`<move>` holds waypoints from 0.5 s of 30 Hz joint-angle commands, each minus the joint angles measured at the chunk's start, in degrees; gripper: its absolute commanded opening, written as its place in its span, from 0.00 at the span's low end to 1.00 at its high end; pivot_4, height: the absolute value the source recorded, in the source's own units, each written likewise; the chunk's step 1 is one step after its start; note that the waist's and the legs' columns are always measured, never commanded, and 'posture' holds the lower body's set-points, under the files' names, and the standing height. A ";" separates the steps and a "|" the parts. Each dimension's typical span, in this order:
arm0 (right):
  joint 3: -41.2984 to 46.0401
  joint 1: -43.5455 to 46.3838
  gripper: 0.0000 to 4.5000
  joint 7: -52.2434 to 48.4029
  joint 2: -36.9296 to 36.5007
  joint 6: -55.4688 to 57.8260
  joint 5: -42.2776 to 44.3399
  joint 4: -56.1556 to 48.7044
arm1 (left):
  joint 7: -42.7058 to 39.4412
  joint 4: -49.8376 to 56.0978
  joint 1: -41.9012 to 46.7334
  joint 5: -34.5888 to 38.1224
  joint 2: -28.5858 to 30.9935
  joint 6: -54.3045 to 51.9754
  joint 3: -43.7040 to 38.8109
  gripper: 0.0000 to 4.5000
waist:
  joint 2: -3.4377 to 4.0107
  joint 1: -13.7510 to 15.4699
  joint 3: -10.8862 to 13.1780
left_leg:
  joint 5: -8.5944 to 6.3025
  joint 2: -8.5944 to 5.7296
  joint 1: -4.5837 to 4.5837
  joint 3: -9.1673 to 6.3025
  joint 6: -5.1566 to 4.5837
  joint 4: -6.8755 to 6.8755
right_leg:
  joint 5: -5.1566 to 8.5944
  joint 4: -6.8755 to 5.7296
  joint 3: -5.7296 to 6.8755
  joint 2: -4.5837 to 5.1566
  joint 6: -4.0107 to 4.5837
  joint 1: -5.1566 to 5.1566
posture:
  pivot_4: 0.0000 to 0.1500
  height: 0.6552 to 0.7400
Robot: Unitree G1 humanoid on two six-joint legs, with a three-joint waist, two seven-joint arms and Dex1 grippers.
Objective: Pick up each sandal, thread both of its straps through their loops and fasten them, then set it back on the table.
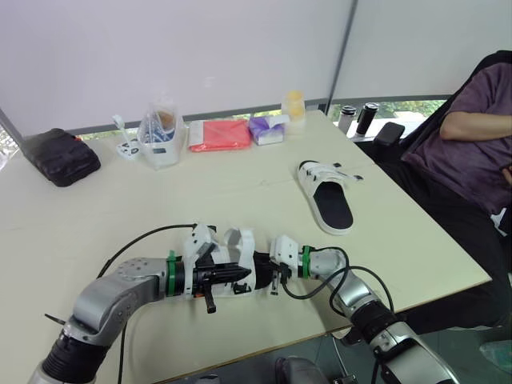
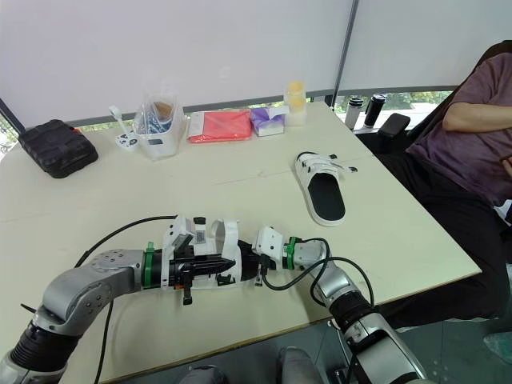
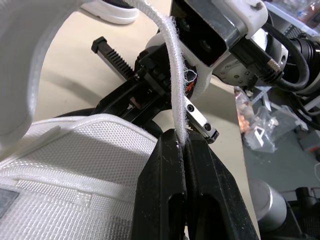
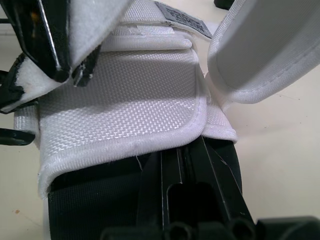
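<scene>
One white sandal with a black footbed (image 1: 326,196) lies flat on the cream table (image 1: 120,208), right of centre, its straps unfastened and sticking out to the right. A second white sandal (image 1: 224,254) is held between both grippers just above the table near the front edge, its straps standing up loose. My left gripper (image 3: 182,142) is shut on a thin white strap (image 3: 172,75) of this sandal. From the other side, my right gripper (image 4: 200,147) is shut on the sandal's edge, under a white mesh flap (image 4: 125,110). The two grippers nearly touch.
Along the far edge stand a black pouch (image 1: 60,156), a clear container (image 1: 160,132), a red packet (image 1: 219,134), a purple tissue pack (image 1: 268,128) and a yellow bottle (image 1: 294,104). A person (image 1: 472,144) sits at the table's right side.
</scene>
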State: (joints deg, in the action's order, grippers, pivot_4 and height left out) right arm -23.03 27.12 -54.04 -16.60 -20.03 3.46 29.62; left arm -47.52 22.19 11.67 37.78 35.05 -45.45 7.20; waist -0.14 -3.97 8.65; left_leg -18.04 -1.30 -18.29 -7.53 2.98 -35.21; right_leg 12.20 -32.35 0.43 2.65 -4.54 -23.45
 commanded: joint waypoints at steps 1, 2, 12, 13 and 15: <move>-2.07 -2.74 0.00 3.09 -0.51 5.29 -6.52 11.01 | 1.97 1.22 -0.39 -1.88 -1.45 0.27 2.10 0.01 | 0.00 0.03 -0.02 | 0.00 0.00 0.00 0.00 0.00 0.00 | 0.00 0.00 0.00 0.00 0.00 0.01 | 1.00 1.00; -2.08 -2.73 0.00 3.10 -0.52 5.25 -6.53 11.04 | 1.86 1.64 -0.61 -2.60 -1.32 0.57 2.66 0.01 | 0.00 0.04 -0.04 | 0.00 0.00 0.01 0.00 0.00 0.00 | 0.00 0.00 0.00 0.00 0.00 0.02 | 1.00 1.00; -2.20 -2.43 0.00 2.94 -0.46 5.06 -6.61 11.66 | 1.80 4.45 -2.42 -0.18 -0.37 -3.95 2.00 0.01 | -0.03 -0.03 -0.13 | -0.01 -0.02 0.05 0.00 0.02 -0.02 | 0.00 0.02 0.03 0.00 0.00 -0.06 | 1.00 1.00; -2.20 -2.35 0.00 2.94 -0.42 5.02 -6.62 11.80 | 1.58 4.69 -2.50 0.17 -0.10 -4.59 1.92 0.01 | -0.05 -0.06 -0.14 | -0.01 -0.03 0.06 0.02 0.02 -0.02 | 0.00 0.02 0.06 -0.01 0.00 -0.07 | 1.00 1.00; -2.19 -2.14 0.00 2.92 -0.32 4.96 -6.65 12.05 | 0.55 5.34 -2.48 0.95 1.47 -6.31 2.26 0.01 | -0.06 -0.12 -0.14 | -0.01 -0.02 0.06 0.06 0.02 -0.02 | 0.00 0.02 0.08 -0.01 0.00 -0.07 | 1.00 1.00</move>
State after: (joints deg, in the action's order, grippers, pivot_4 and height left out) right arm -23.04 27.45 -53.84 -16.07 -20.03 3.46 30.64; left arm -45.44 26.45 10.02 37.77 35.24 -49.26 7.75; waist -0.20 -4.09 8.50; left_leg -18.05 -1.31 -18.24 -7.47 3.00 -35.22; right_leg 12.20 -32.33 0.51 2.63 -4.54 -23.52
